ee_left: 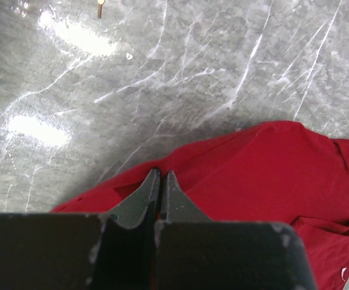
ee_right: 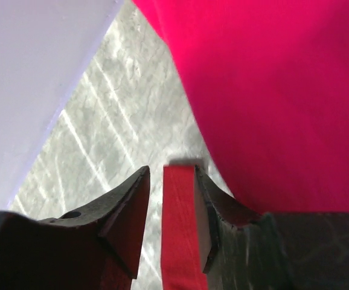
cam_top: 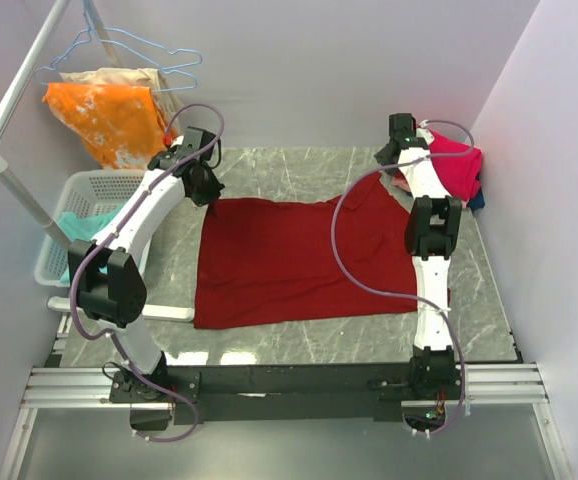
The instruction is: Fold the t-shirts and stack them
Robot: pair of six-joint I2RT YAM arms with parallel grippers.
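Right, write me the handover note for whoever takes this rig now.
Left end effector: shut at the far-left corner of the dark red cloth t-shirt; pinch unclear.
Right end effector: jaws parted, a strip of that shirt between them.
Shirt lies spread on the grey marble table, unfolded.
Bright pink cloth t-shirt heaped at the far right; teal cloth in the white plastic basket.
Left: fold it, stack it.

A robotics lab test cell: plain white panels (cam_top: pixel 369 70) wall in a marble-patterned desk (cam_top: pixel 309 170), with two robot arms (cam_top: pixel 144 210) (cam_top: pixel 431 250) bolted to an aluminium rail (cam_top: pixel 74 388).
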